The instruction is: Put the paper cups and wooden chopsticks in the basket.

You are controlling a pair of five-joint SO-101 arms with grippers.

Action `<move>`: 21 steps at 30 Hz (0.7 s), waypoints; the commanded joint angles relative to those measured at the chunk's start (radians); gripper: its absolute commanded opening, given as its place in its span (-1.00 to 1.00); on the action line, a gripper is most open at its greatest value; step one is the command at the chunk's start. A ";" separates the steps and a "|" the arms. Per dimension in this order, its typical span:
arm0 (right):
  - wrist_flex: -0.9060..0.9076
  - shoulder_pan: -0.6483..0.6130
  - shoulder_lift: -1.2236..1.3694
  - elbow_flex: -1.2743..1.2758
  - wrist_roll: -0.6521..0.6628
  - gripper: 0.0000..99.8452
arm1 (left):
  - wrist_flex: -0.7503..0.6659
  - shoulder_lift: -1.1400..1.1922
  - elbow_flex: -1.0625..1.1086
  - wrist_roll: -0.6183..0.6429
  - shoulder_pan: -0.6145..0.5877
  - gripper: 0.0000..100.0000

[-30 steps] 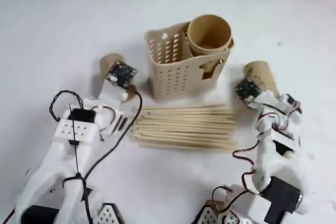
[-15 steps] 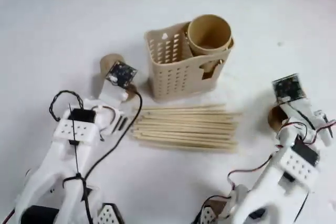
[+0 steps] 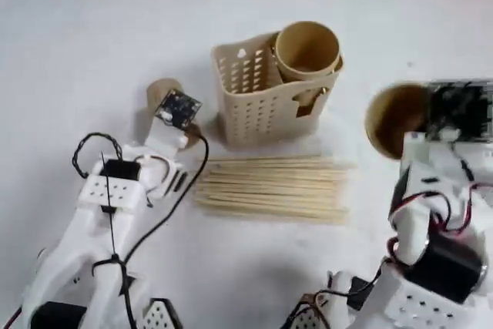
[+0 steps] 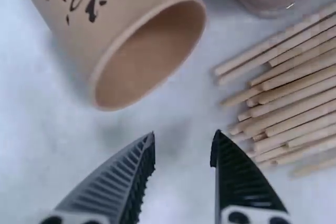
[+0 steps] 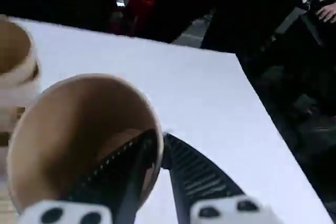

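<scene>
A beige perforated basket (image 3: 258, 105) stands at the table's middle with one paper cup (image 3: 308, 50) inside it. A pile of wooden chopsticks (image 3: 269, 186) lies in front of the basket. A second paper cup (image 3: 162, 92) lies on its side left of the basket. My left gripper (image 4: 181, 148) hovers open just short of that cup's (image 4: 131, 40) mouth, with the chopsticks (image 4: 283, 103) beside it. My right gripper (image 5: 160, 148) is shut on the rim of a third paper cup (image 5: 79, 129), one finger inside. That cup (image 3: 393, 117) hangs in the air right of the basket.
The white table (image 3: 92, 36) has free room at the back and far left. The left arm's black cable (image 3: 166, 213) loops beside the chopsticks. The table's right edge (image 5: 252, 93) drops off to a dark floor, where a person stands.
The right arm took the cup from the table beside the basket and raised it up and to the right. The left arm and its cup have not moved.
</scene>
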 commanded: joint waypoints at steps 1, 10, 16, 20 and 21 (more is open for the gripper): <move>0.079 -0.090 0.177 -0.293 -0.152 -0.97 | -0.023 -0.010 -0.006 0.011 0.013 -0.62; 0.338 -0.318 0.625 -0.888 -0.288 -0.97 | -0.023 -0.010 -0.006 0.012 0.013 -0.62; 0.427 -0.374 0.845 -1.180 -0.344 -0.97 | -0.023 -0.010 -0.006 0.008 0.013 -0.62; 0.456 -0.409 0.929 -1.284 -0.376 -0.97 | -0.023 -0.010 -0.006 0.006 0.013 -0.62; 0.456 -0.415 0.941 -1.297 -0.388 -0.97 | -0.023 -0.010 -0.006 0.006 0.013 -0.62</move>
